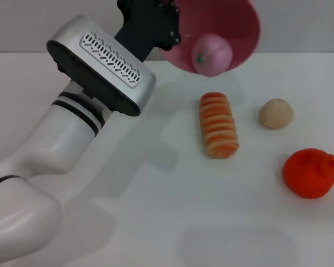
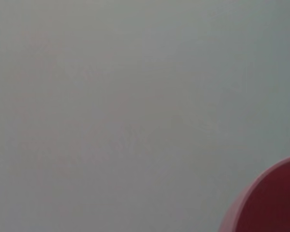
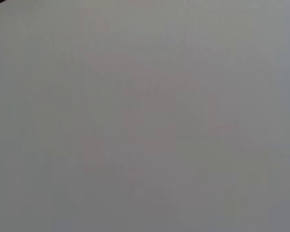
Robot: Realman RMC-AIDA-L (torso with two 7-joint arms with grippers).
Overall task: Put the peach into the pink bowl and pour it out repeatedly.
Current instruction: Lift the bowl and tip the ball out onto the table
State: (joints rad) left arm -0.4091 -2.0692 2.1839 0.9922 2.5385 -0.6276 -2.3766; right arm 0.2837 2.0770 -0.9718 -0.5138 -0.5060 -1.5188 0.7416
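My left gripper (image 1: pixel 168 32) is at the top of the head view, shut on the left rim of the pink bowl (image 1: pixel 236 25). It holds the bowl raised above the table and tipped toward me. The peach (image 1: pixel 211 54), pink with a small green stem mark, sits at the bowl's lowered rim, partly over the edge. A piece of the bowl's rim also shows in the left wrist view (image 2: pixel 273 200). The right arm and its gripper are out of view, and the right wrist view shows only a plain pale surface.
On the white table (image 1: pixel 156 222), an orange-and-cream striped oblong piece (image 1: pixel 218 124) lies below the bowl. A beige round ball (image 1: pixel 276 113) sits to its right. A larger orange-red fruit (image 1: pixel 310 173) sits at the right. My left arm (image 1: pixel 72 128) crosses the left side.
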